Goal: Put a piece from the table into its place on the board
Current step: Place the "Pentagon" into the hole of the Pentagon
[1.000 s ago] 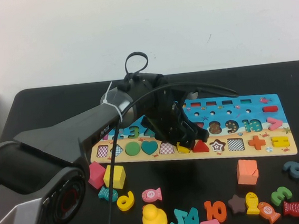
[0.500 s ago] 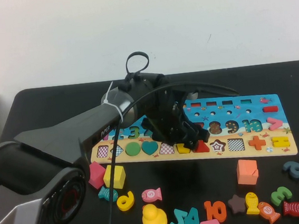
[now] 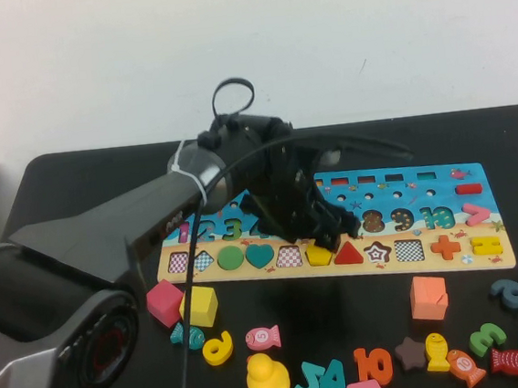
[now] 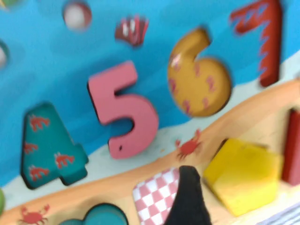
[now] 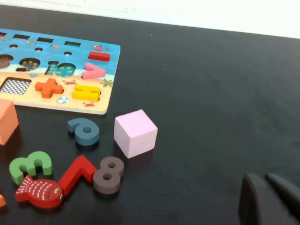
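The yellow pentagon piece [image 3: 319, 254] lies in its recess in the board's [image 3: 474, 181] bottom row, between a checkered recess and the red triangle [image 3: 347, 254]. My left gripper [image 3: 334, 231] hovers just above and behind it, open and empty. In the left wrist view the pentagon [image 4: 243, 176] sits in its recess beside one black finger [image 4: 187, 199], on the board [image 4: 56, 70]. My right gripper [image 5: 268, 199] is shut and empty, high over the black table [image 5: 211, 84] to the right of the board [image 5: 108, 52]. It is out of the high view.
Loose pieces lie in front of the board: a yellow cube [image 3: 199, 305], a pink block [image 3: 166, 302], a yellow duck [image 3: 267, 377], an orange cube [image 3: 428, 297], plus numbers and fish. A pale pink cube [image 5: 135, 132] stands near the right gripper.
My left gripper has lifted and drawn back from the bottom row. The yellow pentagon stays behind in its recess, now in plain sight.
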Robot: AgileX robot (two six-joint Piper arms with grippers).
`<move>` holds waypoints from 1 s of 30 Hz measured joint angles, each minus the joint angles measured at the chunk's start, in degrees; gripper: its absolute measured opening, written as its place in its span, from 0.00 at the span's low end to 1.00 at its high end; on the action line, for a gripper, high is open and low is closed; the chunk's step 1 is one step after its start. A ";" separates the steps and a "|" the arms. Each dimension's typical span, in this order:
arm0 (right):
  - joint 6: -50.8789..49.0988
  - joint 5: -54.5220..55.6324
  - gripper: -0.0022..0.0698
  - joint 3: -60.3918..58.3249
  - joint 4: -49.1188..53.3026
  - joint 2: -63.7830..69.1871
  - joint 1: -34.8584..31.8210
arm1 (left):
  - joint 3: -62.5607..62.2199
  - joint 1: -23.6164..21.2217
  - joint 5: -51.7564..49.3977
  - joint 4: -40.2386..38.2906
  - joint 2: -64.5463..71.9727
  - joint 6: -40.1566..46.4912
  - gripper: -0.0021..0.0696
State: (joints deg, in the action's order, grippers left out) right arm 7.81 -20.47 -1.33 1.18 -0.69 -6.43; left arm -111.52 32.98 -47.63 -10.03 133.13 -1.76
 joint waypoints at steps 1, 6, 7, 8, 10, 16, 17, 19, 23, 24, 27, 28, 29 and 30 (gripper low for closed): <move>0.00 0.00 0.06 0.00 0.00 0.00 0.00 | 0.00 0.00 0.30 0.00 -0.64 0.00 0.67; 0.00 0.00 0.06 0.00 0.00 0.00 0.00 | 0.00 0.00 2.16 0.00 -2.26 0.00 0.49; 0.00 0.00 0.06 0.00 0.00 0.00 0.00 | 0.00 0.00 2.29 0.00 -2.26 0.00 0.43; 0.00 0.00 0.06 0.00 0.00 0.00 0.00 | 0.00 0.00 2.42 0.00 -2.15 0.00 0.36; 0.00 0.00 0.06 0.00 0.00 0.00 0.00 | 0.00 0.00 2.42 0.00 -1.76 0.10 0.24; 0.00 0.00 0.06 0.00 0.00 0.00 0.00 | 0.00 0.00 3.68 -0.62 -0.39 1.76 0.05; 0.00 0.00 0.06 0.00 0.00 0.00 0.00 | 0.00 0.00 3.80 -0.71 -0.14 1.76 0.04; 0.00 0.00 0.06 0.00 0.00 0.00 0.00 | 0.00 0.00 3.90 -0.94 0.44 2.17 0.04; 0.00 0.00 0.06 0.00 0.00 0.00 0.00 | -0.14 0.00 3.90 -1.98 1.59 2.86 0.03; 0.00 0.00 0.06 0.00 0.00 0.00 0.00 | -0.26 0.00 3.90 -2.31 1.67 2.95 0.03; 0.00 0.00 0.06 0.00 0.00 0.00 0.00 | -0.50 0.07 3.44 -2.40 1.80 2.99 0.03; 0.00 0.00 0.06 0.00 0.00 0.00 0.00 | -0.50 0.07 3.44 -2.40 1.80 2.99 0.03; 0.00 0.00 0.06 0.00 0.00 0.00 0.00 | -0.50 0.07 3.44 -2.40 1.80 2.99 0.03; 0.00 0.00 0.06 0.00 0.00 0.00 0.00 | -0.50 0.07 3.11 -2.40 1.80 3.08 0.03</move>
State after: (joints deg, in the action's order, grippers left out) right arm 7.81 -20.47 -1.33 1.18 -0.69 -6.43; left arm -112.02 33.05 -44.52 -12.43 134.93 1.33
